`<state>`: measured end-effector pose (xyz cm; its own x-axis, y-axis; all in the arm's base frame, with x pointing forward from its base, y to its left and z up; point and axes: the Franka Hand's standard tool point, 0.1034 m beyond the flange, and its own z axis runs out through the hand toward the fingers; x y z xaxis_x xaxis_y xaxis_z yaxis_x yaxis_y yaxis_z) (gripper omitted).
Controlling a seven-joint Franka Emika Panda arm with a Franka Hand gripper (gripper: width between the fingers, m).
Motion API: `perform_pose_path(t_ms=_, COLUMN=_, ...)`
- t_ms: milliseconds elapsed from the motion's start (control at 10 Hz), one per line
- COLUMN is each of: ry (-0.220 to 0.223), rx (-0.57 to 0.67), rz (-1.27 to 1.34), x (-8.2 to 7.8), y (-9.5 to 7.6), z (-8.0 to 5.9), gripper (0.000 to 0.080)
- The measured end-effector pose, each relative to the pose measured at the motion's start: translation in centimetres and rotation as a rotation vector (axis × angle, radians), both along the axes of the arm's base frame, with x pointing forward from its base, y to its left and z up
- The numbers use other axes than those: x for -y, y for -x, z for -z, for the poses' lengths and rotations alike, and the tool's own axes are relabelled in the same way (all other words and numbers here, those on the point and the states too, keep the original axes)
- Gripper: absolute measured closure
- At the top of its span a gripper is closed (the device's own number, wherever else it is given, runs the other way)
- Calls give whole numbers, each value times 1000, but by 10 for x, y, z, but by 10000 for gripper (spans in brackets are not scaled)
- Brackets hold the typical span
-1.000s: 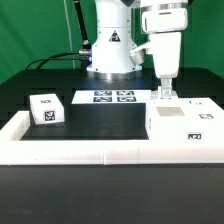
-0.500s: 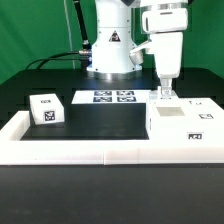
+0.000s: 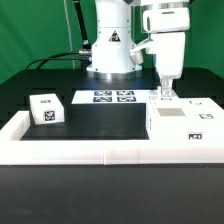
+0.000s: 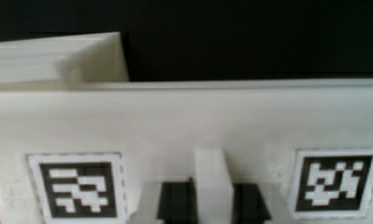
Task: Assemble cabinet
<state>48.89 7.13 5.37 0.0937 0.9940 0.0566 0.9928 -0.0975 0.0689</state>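
Observation:
The white cabinet body (image 3: 186, 124) lies at the exterior view's right on the black table, with tags on its faces. My gripper (image 3: 165, 92) hangs straight down at the body's far edge. In the wrist view my gripper (image 4: 209, 198) has its two dark fingers (image 4: 172, 203) close together on a thin white upright panel edge (image 4: 209, 168), and they look shut on it. Behind the edge is a broad white face of the cabinet body (image 4: 183, 118) with two tags. The small white tagged block (image 3: 45, 108) stands at the exterior view's left, far from the gripper.
The marker board (image 3: 113, 97) lies at the back centre in front of the robot base (image 3: 110, 55). A low white rail (image 3: 90, 150) lies on the black table, along the work area's front and left side.

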Motion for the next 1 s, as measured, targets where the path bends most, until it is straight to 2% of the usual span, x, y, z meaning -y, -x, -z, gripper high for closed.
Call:
perform_pose_path(t_ms=200, ry=6, rx=-17, rz=0, x=0, y=-4, z=0, gripper=729)
perform_pose_path(t_ms=700, ry=15, rx=-33, rz=-38, x=4, y=-37, z=-2, gripper=729)
perform_pose_path(t_ms=1000, ry=14, rx=-32, rz=-32, x=4, y=-37, z=-2, gripper=729)
